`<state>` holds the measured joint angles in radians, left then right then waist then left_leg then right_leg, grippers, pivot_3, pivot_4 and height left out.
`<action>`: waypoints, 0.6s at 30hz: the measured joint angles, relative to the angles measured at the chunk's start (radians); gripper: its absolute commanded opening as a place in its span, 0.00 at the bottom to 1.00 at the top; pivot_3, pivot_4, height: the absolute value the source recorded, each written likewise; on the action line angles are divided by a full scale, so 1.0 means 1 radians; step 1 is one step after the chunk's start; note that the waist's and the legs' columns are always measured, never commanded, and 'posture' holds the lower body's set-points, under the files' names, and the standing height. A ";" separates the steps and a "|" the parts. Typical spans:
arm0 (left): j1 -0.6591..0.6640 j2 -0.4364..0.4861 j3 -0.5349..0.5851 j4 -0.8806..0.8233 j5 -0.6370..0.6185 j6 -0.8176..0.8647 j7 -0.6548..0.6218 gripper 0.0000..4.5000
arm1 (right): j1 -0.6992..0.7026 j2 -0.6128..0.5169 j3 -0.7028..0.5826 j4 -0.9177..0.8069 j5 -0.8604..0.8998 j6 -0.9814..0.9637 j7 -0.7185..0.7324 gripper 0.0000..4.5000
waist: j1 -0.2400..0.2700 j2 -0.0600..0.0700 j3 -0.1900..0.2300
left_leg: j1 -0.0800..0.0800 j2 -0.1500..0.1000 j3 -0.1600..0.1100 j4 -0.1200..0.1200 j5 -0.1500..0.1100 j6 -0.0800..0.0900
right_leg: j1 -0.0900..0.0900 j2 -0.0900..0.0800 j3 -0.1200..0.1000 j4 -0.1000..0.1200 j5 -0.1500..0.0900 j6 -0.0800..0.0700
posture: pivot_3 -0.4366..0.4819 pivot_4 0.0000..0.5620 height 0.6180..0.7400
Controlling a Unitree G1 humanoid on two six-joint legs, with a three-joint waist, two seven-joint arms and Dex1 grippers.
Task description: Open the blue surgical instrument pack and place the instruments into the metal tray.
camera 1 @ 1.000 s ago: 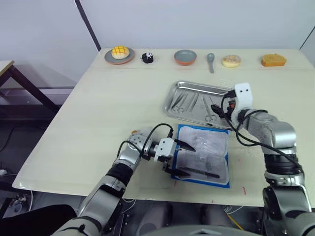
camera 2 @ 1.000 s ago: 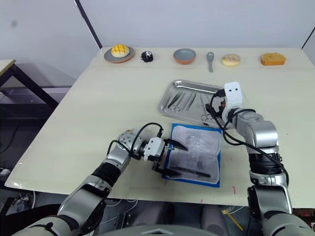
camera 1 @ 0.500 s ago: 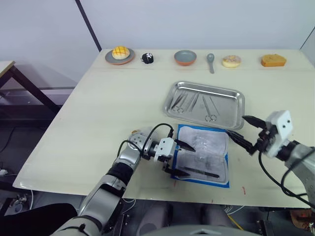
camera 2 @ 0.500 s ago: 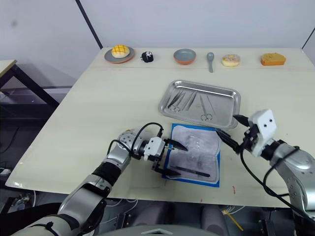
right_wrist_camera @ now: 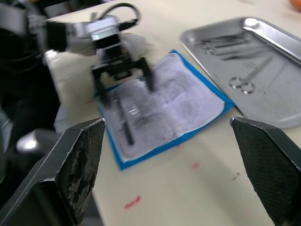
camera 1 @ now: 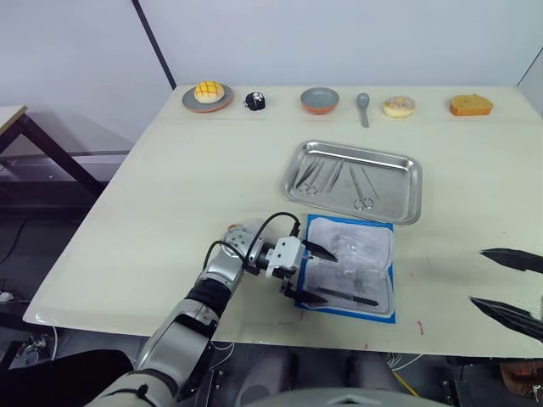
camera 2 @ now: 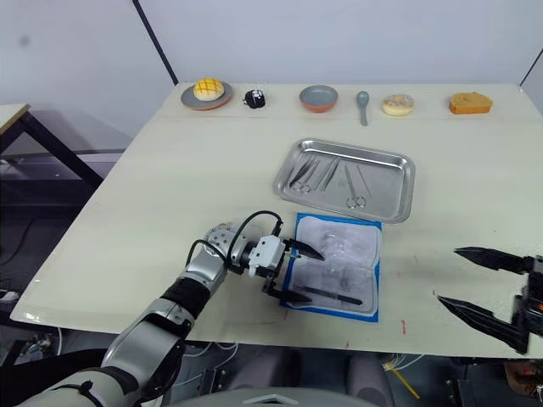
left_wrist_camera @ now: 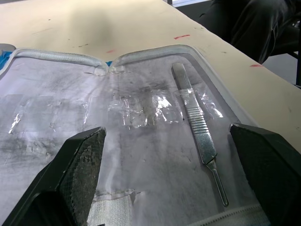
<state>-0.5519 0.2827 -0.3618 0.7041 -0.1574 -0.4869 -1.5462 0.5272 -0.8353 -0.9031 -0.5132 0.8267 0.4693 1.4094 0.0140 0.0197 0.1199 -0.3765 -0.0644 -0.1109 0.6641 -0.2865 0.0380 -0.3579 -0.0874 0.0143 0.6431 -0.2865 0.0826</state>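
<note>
Blue surgical instrument pack (camera 1: 349,268) lying open on tabletop (camera 1: 187,195), between metal tray (camera 1: 353,181) and near edge.

Left end effector (camera 1: 310,272) spread wide, empty, straddling pack's edge; scalpel handle (left_wrist_camera: 200,136) sitting between fingers.

Right end effector (camera 2: 484,297) gaping, empty, hanging well apart.

Risk: flat handle slipping, pocket film snagging, pack dragging.

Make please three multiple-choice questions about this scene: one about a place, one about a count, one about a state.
1. Where does the blue surgical instrument pack lie?
A. Inside the metal tray
B. On the table, on the near side of the metal tray
C. Beside the spoon

2. How many instruments are left in the pack?
A. One
B. Three
C. None

3. In what state is the left gripper?
A. Shut on the pack
B. Open over the pack's left edge
C. Shut on an instrument

Answers:
1 B, it lies open just nearer the robot than the tray.
2 A, a single slim metal instrument lies on the lining.
3 B, its fingers stand apart and hold nothing.
</note>
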 measured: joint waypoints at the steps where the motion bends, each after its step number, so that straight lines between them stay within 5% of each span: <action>1: -0.004 -0.001 0.000 0.006 0.000 -0.001 -0.002 1.00 | -0.002 -0.006 -0.001 0.010 -0.001 -0.012 0.016 0.99 | 0.000 0.000 0.000 | 0.000 0.000 0.000 0.000 0.000 0.000 | 0.000 0.000 0.000 0.000 0.000 0.000 | 0.48 0.27 1.00; 9: -0.017 -0.008 -0.002 0.030 0.000 -0.016 -0.012 1.00 | -0.068 0.020 0.124 -0.004 -0.084 -0.140 0.006 0.99 | 0.001 0.000 0.000 | 0.000 0.000 0.000 0.000 0.000 0.000 | 0.000 0.000 0.000 0.000 0.000 0.000 | 0.48 0.27 1.00; 18: -0.028 -0.014 -0.005 0.051 0.000 -0.029 -0.017 1.00 | -0.199 0.082 0.560 -0.033 -0.422 -0.235 -0.268 0.99 | 0.002 -0.002 -0.002 | 0.001 -0.001 -0.001 0.000 0.000 0.000 | 0.000 0.000 0.000 0.000 0.000 0.000 | 0.48 0.27 1.00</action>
<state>-0.5801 0.2689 -0.3670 0.7554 -0.1576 -0.5161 -1.5637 0.3285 -0.7536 -0.3435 -0.5459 0.4044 0.2341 1.1418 0.0163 0.0180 0.1184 -0.3760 -0.0652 -0.1118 0.6644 -0.2862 0.0377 -0.3579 -0.0872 0.0146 0.6431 -0.2864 0.0826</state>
